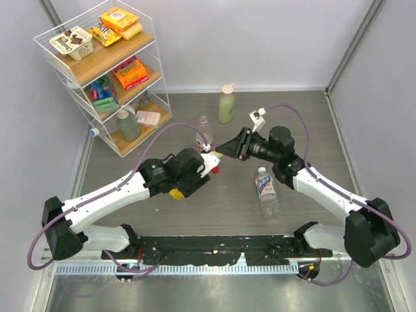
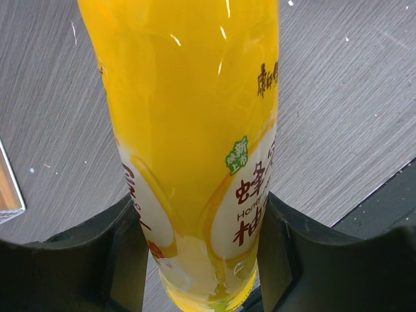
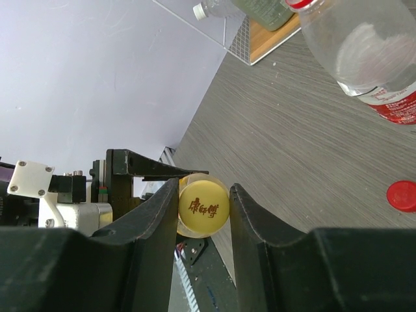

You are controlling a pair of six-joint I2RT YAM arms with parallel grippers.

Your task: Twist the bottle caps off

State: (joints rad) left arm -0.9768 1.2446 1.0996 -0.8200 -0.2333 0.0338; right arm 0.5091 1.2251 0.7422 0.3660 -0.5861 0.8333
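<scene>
My left gripper is shut on the lower body of a yellow juice bottle, which it holds tilted above the table. The bottle's base shows under the left gripper. My right gripper is shut on the yellow cap at the bottle's other end, one finger on each side. In the top view the right gripper meets the left one mid-table. A loose red cap lies on the table. An upright clear bottle with a red neck ring stands behind.
A clear water bottle lies on its side to the right. A pale green bottle with a beige cap stands at the back. A wire shelf rack with snacks fills the back left corner. Another white-capped bottle lies by the rack.
</scene>
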